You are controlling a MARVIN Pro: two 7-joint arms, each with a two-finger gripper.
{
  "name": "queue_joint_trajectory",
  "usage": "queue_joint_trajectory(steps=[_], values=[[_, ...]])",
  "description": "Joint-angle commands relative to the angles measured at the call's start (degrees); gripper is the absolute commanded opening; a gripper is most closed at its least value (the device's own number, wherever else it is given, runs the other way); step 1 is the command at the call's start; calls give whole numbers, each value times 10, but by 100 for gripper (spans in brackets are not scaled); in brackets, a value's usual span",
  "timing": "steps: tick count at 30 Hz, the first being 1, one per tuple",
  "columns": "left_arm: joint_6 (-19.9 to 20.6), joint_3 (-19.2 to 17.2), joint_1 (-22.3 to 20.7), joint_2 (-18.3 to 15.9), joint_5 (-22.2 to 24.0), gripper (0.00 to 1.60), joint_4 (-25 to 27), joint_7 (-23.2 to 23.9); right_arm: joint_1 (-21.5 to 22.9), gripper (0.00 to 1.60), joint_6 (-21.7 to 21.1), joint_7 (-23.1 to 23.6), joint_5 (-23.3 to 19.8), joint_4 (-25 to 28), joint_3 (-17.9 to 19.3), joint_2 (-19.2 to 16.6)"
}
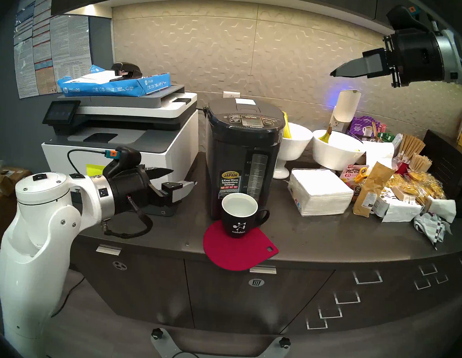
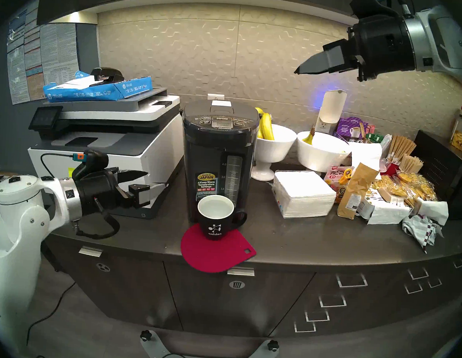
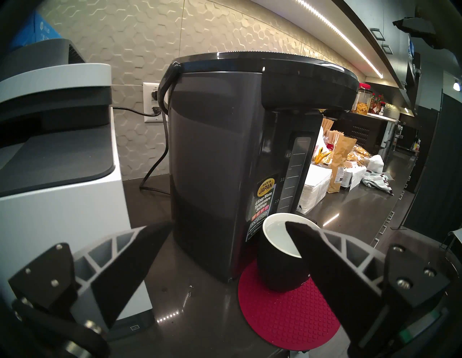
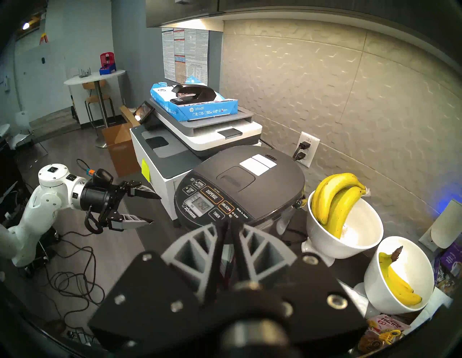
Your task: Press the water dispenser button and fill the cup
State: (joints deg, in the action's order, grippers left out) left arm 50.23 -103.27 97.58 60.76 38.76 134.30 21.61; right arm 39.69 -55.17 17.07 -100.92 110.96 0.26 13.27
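The dark-grey water dispenser (image 1: 242,153) stands mid-counter, its panel on the lid. The wide DISPENSE button (image 1: 250,117) (image 4: 212,195) is untouched. The black "calder" cup (image 1: 238,218) sits on a red mat (image 1: 238,253) under the spout, handle to the right, with clear water in it (image 3: 277,232). My left gripper (image 1: 182,177) hovers open and empty, left of the dispenser and cup, level with the cup. My right gripper (image 1: 332,72) is shut and empty, high above and to the right of the dispenser, pointing down-left toward the lid (image 4: 228,221).
A white-and-grey printer (image 1: 118,140) with a blue paper ream stands left of the dispenser. Two white bowls with bananas (image 2: 275,142) (image 2: 320,153), a napkin stack (image 1: 321,191) and snack packets fill the counter's right. The mat overhangs the counter's front edge.
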Motion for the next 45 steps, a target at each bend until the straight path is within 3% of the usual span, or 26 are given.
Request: queue_joint_trajectory(steps=[1,45], values=[[0,0,0,0,0,160,6,0,18,65,2,0,-2,-3,0,-1],[0,0,0,0,0,160,6,0,36,65,2,1,-4,-4,-20,0]])
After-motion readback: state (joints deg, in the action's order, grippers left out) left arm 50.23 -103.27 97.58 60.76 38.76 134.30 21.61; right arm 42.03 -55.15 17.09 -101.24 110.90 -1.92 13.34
